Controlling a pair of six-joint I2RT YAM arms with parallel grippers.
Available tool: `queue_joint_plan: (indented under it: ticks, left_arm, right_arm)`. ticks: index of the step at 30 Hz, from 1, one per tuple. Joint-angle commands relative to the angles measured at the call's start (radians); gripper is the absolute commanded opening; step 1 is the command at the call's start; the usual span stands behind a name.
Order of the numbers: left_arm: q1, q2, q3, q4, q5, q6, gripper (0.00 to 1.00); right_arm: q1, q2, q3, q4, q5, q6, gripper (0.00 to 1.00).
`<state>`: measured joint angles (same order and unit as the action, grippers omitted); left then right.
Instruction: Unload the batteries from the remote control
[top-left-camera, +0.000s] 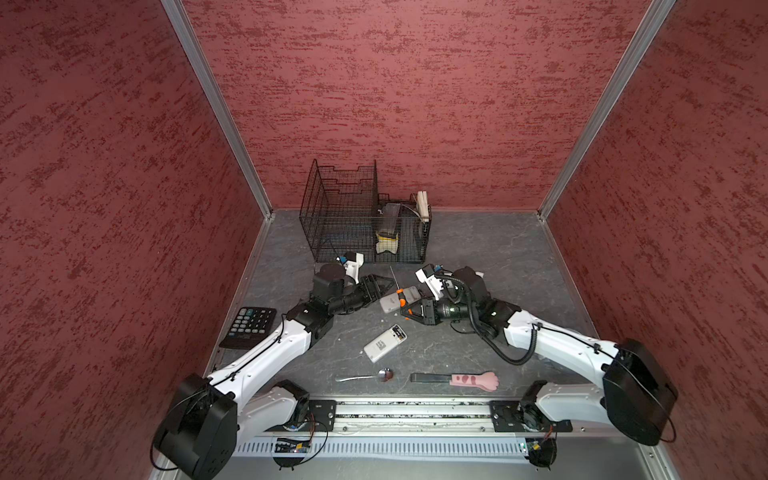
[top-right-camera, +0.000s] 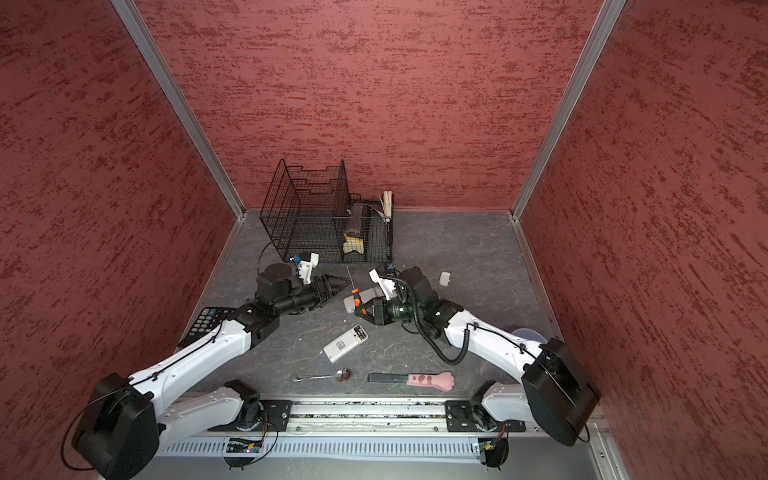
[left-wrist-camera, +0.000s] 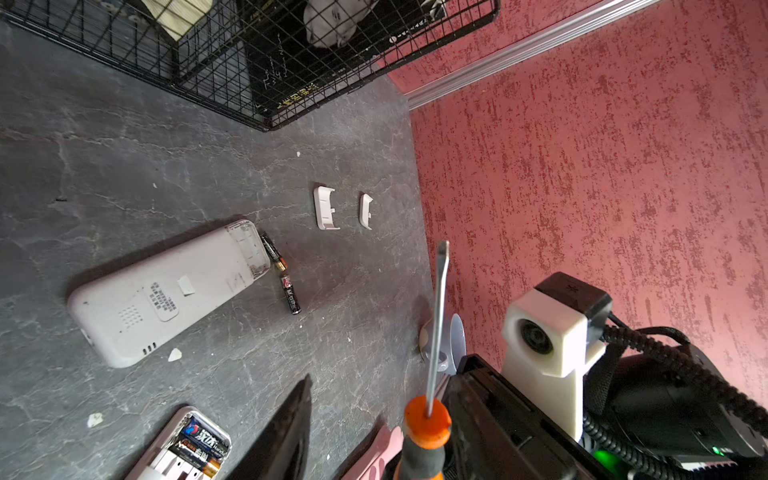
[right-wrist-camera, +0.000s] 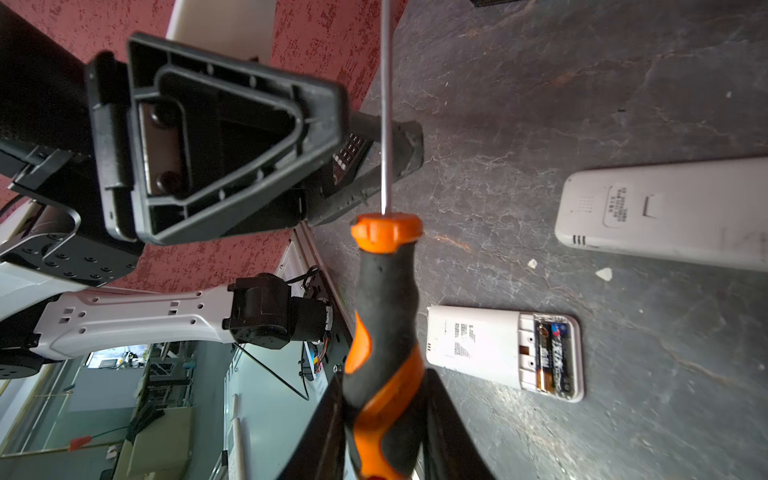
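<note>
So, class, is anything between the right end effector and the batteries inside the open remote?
Nothing visible covers the batteries in the remote; the right end effector, though, is shut on the screwdriver.

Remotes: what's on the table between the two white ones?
Nothing big: just bare table with two tiny white scraps, between the empty remote and the full remote, batteries inside. The right wrist view shows it.

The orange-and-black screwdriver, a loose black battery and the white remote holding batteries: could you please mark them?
Orange-and-black screwdriver (right-wrist-camera: 386, 299): right wrist view, black grip.
Loose black battery (left-wrist-camera: 291, 296): left wrist view, mid-body.
White remote holding batteries (right-wrist-camera: 469, 340): right wrist view, back.
</note>
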<state>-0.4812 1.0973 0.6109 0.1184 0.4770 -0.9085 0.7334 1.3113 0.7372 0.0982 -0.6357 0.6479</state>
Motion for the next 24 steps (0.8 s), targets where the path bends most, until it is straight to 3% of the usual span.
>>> queue_joint_plan:
  ticks: [1,24]
  left_arm:
    - [-0.008,-0.023,-0.015,0.044,0.000,-0.004,0.53]
    - [-0.048,-0.017,-0.040,0.120,0.013,-0.017,0.52]
  right_arm:
    - [0.006,0.010,0.006,0.090,-0.038,0.013,0.00]
    - [0.006,0.064,0.032,0.144,-0.038,0.026,0.00]
